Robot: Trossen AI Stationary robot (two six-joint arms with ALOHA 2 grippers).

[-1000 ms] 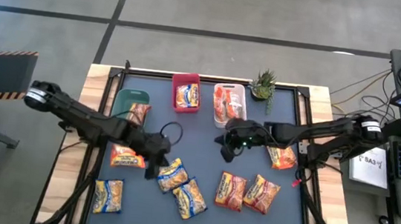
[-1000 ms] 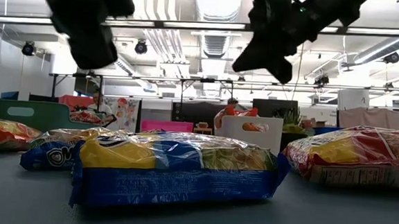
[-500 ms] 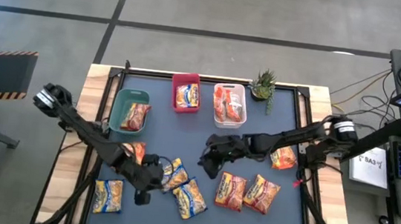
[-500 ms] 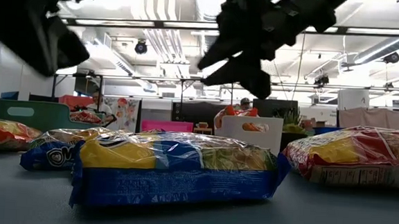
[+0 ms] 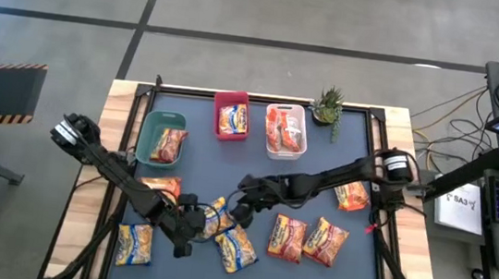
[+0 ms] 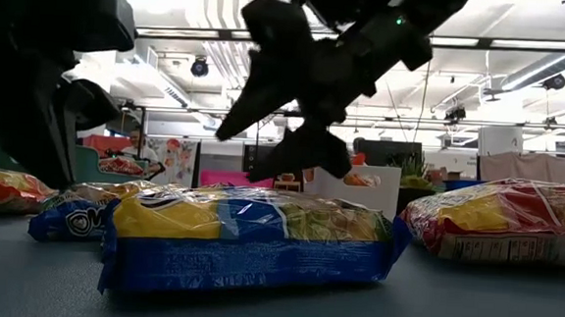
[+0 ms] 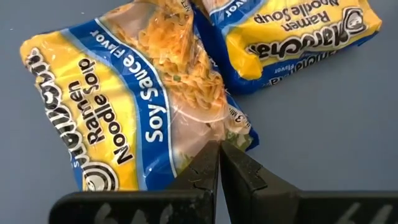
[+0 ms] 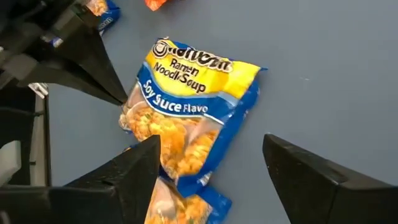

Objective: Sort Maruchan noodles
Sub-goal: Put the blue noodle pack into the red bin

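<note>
Having swung in from beside the white bin (image 5: 286, 129), the right end effector (image 8: 211, 171) now hovers spread over a soy-sauce packet (image 8: 189, 118), ready to grasp, while the left end effector (image 7: 219, 163), pressed together, touches its edge.

Three bins (image 5: 162, 137) lined up along the back of the worktop (image 5: 347, 271), each with a packet inside, plus a little plant (image 5: 328, 102) off to their right. Noodle packets (image 5: 236, 247) scattered across the front half. Two overlapping packets mid-front, left pincer (image 5: 186, 230) closed at the edge of one (image 5: 214, 218), right pincer (image 5: 241, 204) spread wide just behind it. Two more (image 5: 287, 237) side by side right of centre, one (image 5: 133, 243) alone front-left.
</note>
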